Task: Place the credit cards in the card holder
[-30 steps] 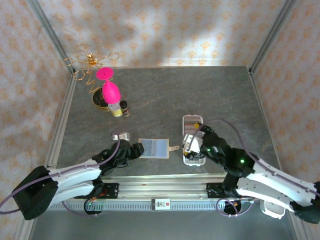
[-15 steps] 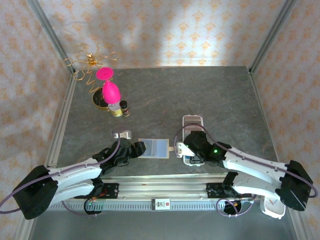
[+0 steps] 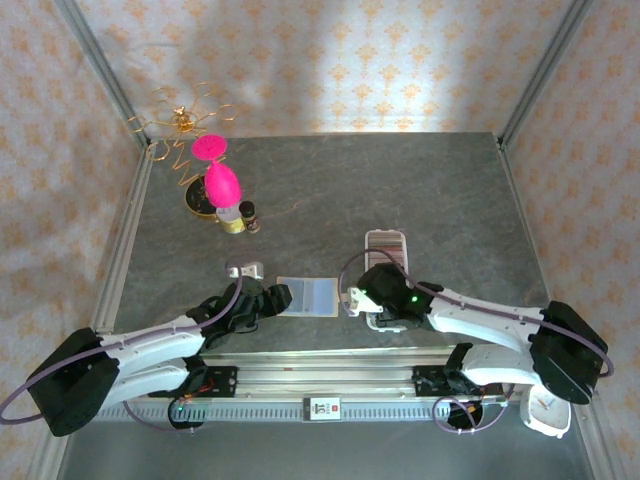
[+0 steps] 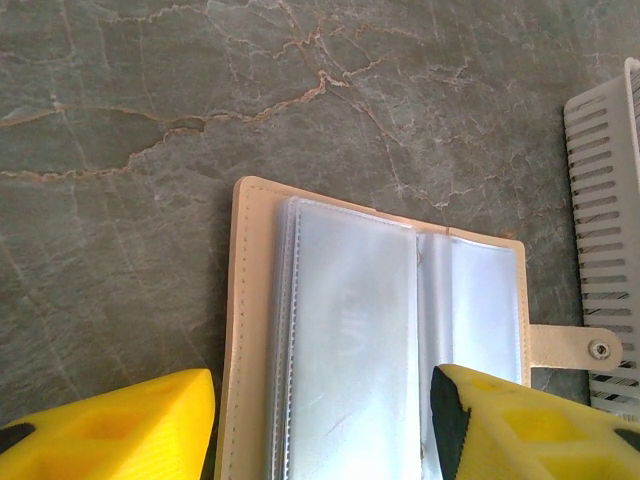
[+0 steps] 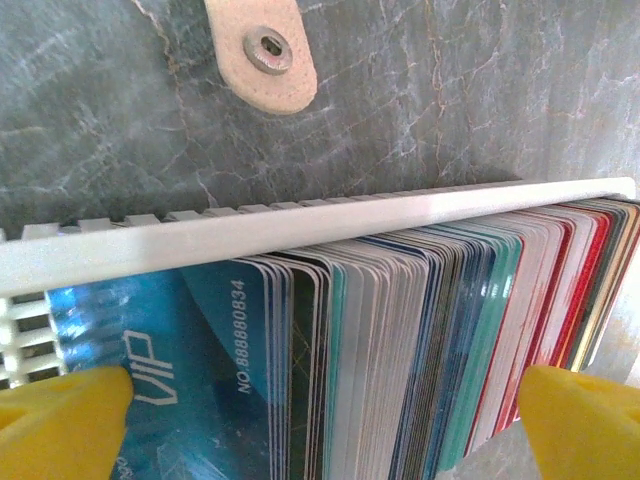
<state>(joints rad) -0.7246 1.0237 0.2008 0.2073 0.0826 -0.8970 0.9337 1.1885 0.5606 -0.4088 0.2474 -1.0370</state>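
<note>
Presently, left claw point(image 4: 320, 395): released, fingers spread over the near edge of the card holder point(image 4: 245, 330), probably steadying it for loading.
card holder: lying open, clear sleeves point(image 4: 350, 330) up, between and just ahead of the left claw's fingertips.
snap tab point(image 5: 262, 52): ahead of the right claw point(image 5: 325, 400), beyond the white tray point(image 5: 300, 222).
right claw: released, spread wide astride the credit cards point(image 5: 400, 340), apparently lining up a pick.
credit cards: upright in the white tray, between the right claw's fingertips.

A: What's the counter point(image 4: 300, 80) like?
B: Grey stone look, veined, matt.
A: And the card holder point(image 4: 245, 300)?
B: Tan and leather-like with a stitched edge, glossy clear plastic sleeves point(image 4: 350, 340) inside, and a metal snap point(image 5: 268, 45). The credit cards point(image 5: 400, 350) are shiny plastic, their tray point(image 5: 300, 225) smooth white plastic.
</note>
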